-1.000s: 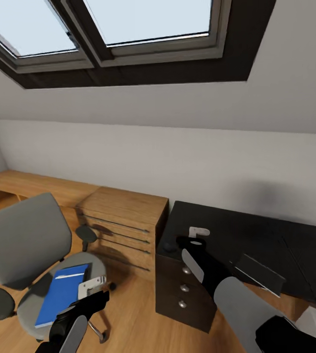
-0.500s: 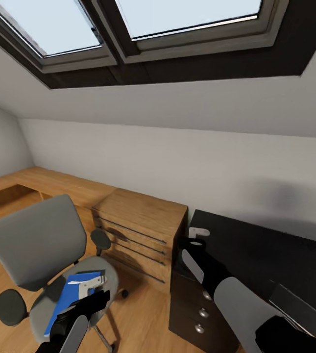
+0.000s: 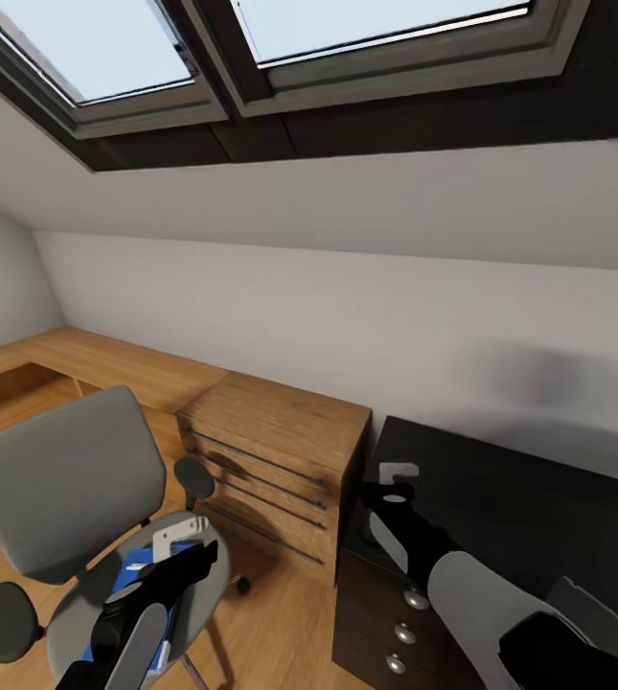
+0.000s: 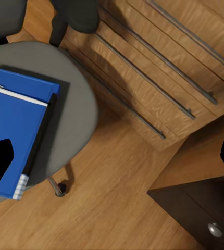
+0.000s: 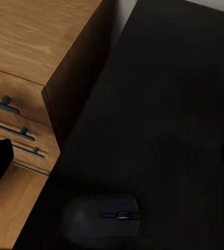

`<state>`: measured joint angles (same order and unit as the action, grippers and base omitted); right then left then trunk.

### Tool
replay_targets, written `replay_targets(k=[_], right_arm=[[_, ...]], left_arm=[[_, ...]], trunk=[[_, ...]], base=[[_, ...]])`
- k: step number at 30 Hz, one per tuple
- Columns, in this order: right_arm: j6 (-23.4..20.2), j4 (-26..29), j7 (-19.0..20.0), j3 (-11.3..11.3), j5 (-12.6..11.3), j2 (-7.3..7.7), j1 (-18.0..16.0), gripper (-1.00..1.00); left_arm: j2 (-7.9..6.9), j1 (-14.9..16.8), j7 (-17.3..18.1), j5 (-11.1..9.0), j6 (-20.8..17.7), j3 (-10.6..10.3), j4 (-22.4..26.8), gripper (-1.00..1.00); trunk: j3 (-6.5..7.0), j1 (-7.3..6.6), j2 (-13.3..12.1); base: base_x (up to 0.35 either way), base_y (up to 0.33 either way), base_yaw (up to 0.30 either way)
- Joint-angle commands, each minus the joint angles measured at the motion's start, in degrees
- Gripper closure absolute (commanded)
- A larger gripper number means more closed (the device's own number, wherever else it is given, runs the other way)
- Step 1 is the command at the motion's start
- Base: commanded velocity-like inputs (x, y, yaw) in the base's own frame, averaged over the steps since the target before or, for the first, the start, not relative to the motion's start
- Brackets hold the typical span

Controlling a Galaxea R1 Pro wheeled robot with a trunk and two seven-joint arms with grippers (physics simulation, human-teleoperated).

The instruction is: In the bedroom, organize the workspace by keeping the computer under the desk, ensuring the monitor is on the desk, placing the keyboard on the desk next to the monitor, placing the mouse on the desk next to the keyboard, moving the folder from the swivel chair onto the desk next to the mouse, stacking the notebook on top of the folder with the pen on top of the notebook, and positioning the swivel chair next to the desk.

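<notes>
The swivel chair [image 3: 59, 484] with its grey seat [image 4: 75, 99] stands at the left on the plank floor. A bright blue folder [image 4: 13, 130] lies flat on the seat, partly covered by my left arm in the head view [image 3: 141, 565]. My left gripper [image 3: 179, 537] hovers open above the seat's front edge [image 4: 112, 161], holding nothing. The black desk [image 3: 510, 489] runs along the right. A small dark mouse [image 5: 109, 213] sits near the desk's corner. My right gripper [image 3: 395, 474] hangs open over that corner [image 5: 112, 159], just above the mouse.
A light wooden drawer chest [image 3: 275, 450] stands between chair and desk [image 4: 159, 62]. A black drawer cabinet [image 3: 385, 613] sits under the desk's end. A low wooden bench [image 3: 79, 355] runs along the wall, under the sloped ceiling and skylight [image 3: 280, 38].
The whole view has swung left and a little closer, sliding the desk to the right. My left gripper now sits slightly higher over the chair seat. Both grippers stay open.
</notes>
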<state>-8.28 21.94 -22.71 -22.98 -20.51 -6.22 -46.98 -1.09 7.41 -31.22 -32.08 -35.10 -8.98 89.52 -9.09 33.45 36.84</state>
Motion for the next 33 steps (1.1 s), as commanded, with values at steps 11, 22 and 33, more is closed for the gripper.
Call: replay_targets(k=[11,22,33], right_arm=[[1.7,-1.5,1.4,-0.5,-0.2,1.66,-0.1,-1.00],[-1.1,-1.2,4.6,-0.6,-0.4,1.35,-0.1,-1.00],[-3.2,-0.9,4.9,-0.5,-0.7,1.27,-0.1,-1.00]], left_arm=[[-0.05,0.1,-0.7,-0.6,-0.1,-0.2,0.2,-1.00],[0.00,0.1,-0.7,-0.6,-0.1,-0.2,0.2,-1.00],[0.04,0.1,-0.7,-0.7,-0.1,-0.2,0.1,-1.00]], trunk=[[-2.08,2.44,4.5],[-4.05,4.86,8.9],[-6.03,7.27,13.3]], base=[[0.000,0.000,0.000],[0.000,0.000,0.000],[0.000,0.000,0.000]])
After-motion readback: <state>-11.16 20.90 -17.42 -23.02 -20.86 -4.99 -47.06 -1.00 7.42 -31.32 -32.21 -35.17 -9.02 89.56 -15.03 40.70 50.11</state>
